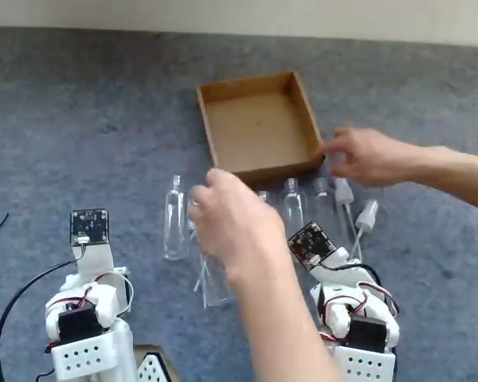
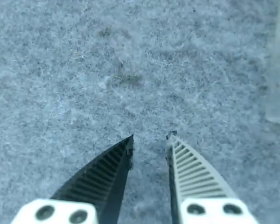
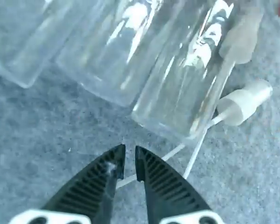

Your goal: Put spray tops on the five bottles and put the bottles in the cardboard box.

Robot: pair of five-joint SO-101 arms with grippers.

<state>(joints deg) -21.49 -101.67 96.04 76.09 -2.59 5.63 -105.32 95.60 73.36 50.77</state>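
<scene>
1. The box (image 1: 283, 169) sits open-topped toward the far edge of the tabletop (image 1: 80, 119), about midway across.
2. Clear bottles lie on their sides in a row just in front of the box. The leftmost bottle (image 1: 175, 219) has its neck toward the box. Two more bottles (image 1: 293, 205) (image 1: 322, 199) lie near the box's right front corner.
3. Another bottle (image 1: 215, 288) lies closer to the near edge, with its upper part hidden under a hand (image 1: 231, 219).
4. That hand's forearm comes in from the near edge, between the two robot arms. Whether the hand grips a bottle cannot be told.
5. A second hand (image 1: 370, 155) reaches in from the right edge, with its fingers at the box's right front corner.
6. Two tops (image 1: 344, 191) (image 1: 367, 215) lie at the right end of the row, just beside the last bottle and below the second hand.
7. The left gripper (image 2: 150, 137) is low over bare tabletop toward the near left corner. Its fingers are a little apart and hold nothing. The edge of a bottle (image 2: 279, 70) lies off to one side of it.
8. The right gripper (image 3: 129, 148) is toward the near edge, right of the middle. Its fingers are almost together and grasp nothing.
9. Just beyond the right gripper's tips lie three bottles side by side (image 3: 177, 79) (image 3: 112, 51) (image 3: 23, 37).
10. Next to the nearest of these bottles lie two tops (image 3: 245, 102) (image 3: 242, 35). Their thin tubes (image 3: 196, 140) run over the tabletop toward the right gripper, and one passes just by its fingertips.
</scene>
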